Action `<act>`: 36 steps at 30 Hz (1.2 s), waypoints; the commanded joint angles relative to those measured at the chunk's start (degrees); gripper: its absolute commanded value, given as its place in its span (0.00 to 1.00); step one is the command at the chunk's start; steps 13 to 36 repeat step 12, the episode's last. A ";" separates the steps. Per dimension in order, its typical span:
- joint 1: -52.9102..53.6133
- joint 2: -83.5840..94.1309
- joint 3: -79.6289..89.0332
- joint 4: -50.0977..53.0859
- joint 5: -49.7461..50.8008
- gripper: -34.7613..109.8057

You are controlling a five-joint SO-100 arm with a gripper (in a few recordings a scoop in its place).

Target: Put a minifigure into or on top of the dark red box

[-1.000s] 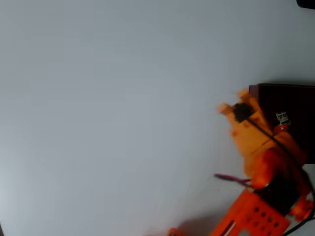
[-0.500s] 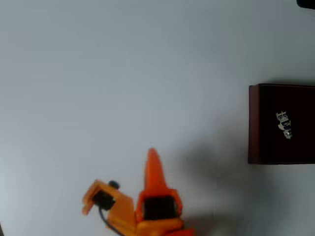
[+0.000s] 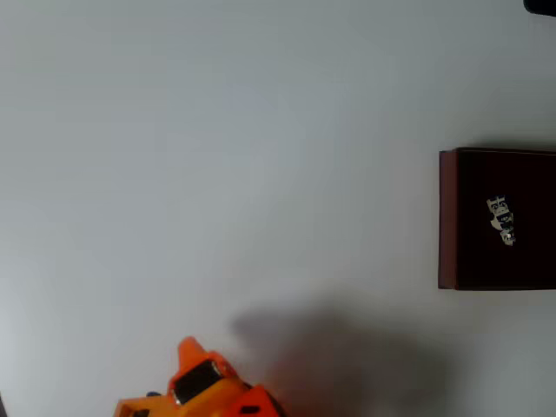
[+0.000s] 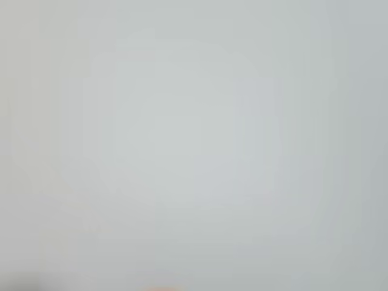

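Observation:
The dark red box (image 3: 446, 217) stands at the right edge of the overhead view, its dark inside facing up. The minifigure (image 3: 501, 220), tiny and white-grey, lies inside the box near its middle. My orange gripper (image 3: 191, 354) pokes in at the bottom edge, left of centre and far from the box, with nothing seen in it. Just its tip and part of the wrist show, so the jaws cannot be made out. The wrist view is a blurred pale surface with a faint orange trace at its bottom edge.
A plain white tabletop (image 3: 217, 156) spreads across the overhead view. The arm casts a soft shadow (image 3: 339, 356) at the bottom centre. A small dark object (image 3: 540, 6) sits in the top right corner.
The arm has swung away from the box to the lower left and pulled back toward the bottom edge. The minifigure stays in the box.

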 commanded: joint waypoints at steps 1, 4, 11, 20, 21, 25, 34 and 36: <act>-1.23 0.88 2.20 -1.58 -0.44 0.24; 0.09 0.79 3.43 -1.85 -0.26 0.24; -0.09 0.62 3.34 -1.93 0.18 0.24; -0.09 0.62 3.34 -1.93 0.18 0.24; -0.09 0.62 3.34 -1.93 0.18 0.24; -0.09 0.62 3.34 -1.93 0.18 0.24; -0.09 0.62 3.34 -1.93 0.18 0.24; -0.09 0.62 3.34 -1.93 0.18 0.24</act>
